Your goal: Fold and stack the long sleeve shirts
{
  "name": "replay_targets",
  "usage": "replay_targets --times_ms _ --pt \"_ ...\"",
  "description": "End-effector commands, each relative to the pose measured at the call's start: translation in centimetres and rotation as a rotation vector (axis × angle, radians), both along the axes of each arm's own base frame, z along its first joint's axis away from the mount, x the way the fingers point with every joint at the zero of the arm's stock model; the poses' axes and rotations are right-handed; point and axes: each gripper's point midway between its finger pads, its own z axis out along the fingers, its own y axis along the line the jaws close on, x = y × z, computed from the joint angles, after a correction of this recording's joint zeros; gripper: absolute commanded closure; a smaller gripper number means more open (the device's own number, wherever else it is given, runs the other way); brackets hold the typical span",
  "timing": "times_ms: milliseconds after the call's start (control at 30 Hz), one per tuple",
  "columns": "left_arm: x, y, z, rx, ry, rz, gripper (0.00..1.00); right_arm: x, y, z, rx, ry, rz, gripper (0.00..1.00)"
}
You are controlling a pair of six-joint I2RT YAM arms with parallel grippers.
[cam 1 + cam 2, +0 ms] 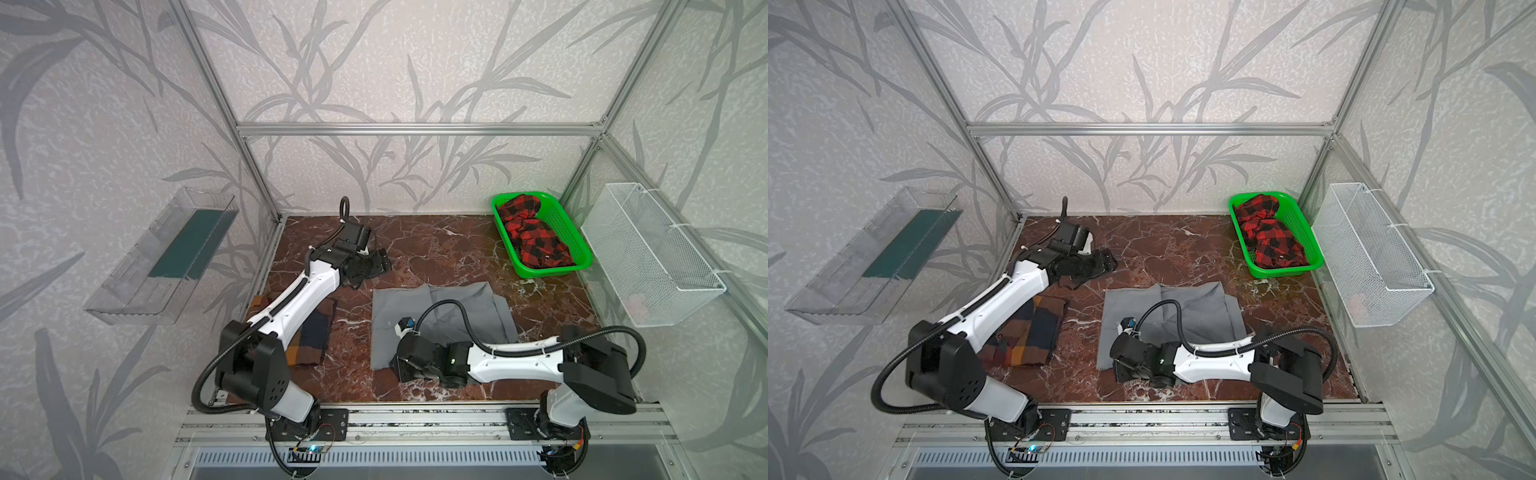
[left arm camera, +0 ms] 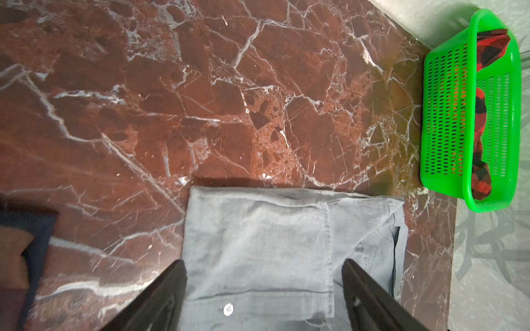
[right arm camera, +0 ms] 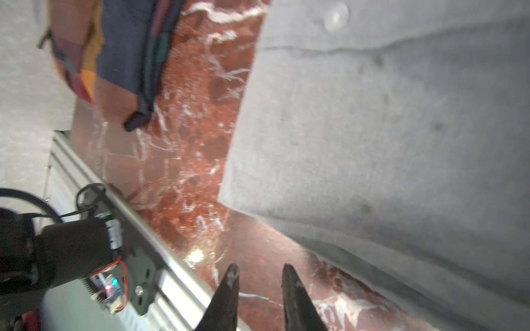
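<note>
Top views show the grey shirt (image 1: 440,320) folded flat on the table (image 1: 436,245), with the checked shirt (image 1: 313,332) folded to its left, partly hidden under the left arm. The left gripper (image 1: 376,268) hangs off the grey shirt's far left corner and the right gripper (image 1: 401,365) sits at its near left corner. The fold is judged done and the stack not yet made, so all layers should be pinched together at two corners of one edge, lifted level and laid squarely on the checked shirt. Off the grey shirt's far right corner a green basket (image 1: 571,237) holds a bundled red cloth (image 1: 532,237) with black checks. Further right a wire basket (image 1: 660,257) is hung on the wall, and nothing certain can be made out in it. Well left of the grey shirt a clear tray (image 1: 137,291) is fixed to the wall with a dark green strip (image 1: 191,245) in it. Left wrist view: the fingers (image 2: 160,298) are spread wide and nothing is held, the grey shirt's far edge being framed between them, so that edge can be approached squarely; the green basket is seen off the shirt's corner with the red cloth inside. Right wrist view: the fingers (image 3: 229,289) are parted by a narrow gap, nothing is gripped, and the tips are over bare table beside the grey shirt's near edge; a wider opening is advised before the folded layers are taken.
</note>
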Motion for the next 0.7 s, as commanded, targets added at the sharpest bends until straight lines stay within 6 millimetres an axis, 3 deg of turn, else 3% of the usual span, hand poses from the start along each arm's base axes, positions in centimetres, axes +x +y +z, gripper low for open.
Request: replay_targets --times_ms 0,200,267,400,533,667 --pt "-4.2 1.8 -3.2 0.066 0.092 -0.016 0.14 1.8 -2.6 4.3 -0.026 -0.141 -0.029 0.65" --pt "-7.9 2.9 -7.1 0.048 0.134 -0.001 0.13 5.8 -7.6 7.0 -0.008 -0.163 -0.068 0.63" --pt "-8.6 3.1 -8.1 0.050 0.153 -0.004 0.11 7.8 -8.1 7.7 0.027 -0.145 -0.071 0.67" --pt "-9.5 2.9 -9.5 0.037 0.191 -0.021 0.11 10.2 -6.6 8.8 0.064 -0.146 -0.004 0.73" --pt "-10.1 2.6 -10.7 0.028 0.223 -0.038 0.10 12.2 -5.4 6.5 0.126 -0.029 -0.008 0.79" --pt "-10.9 2.7 -12.3 0.022 0.251 -0.034 0.10 13.2 -6.8 2.0 0.059 0.021 -0.075 0.82"
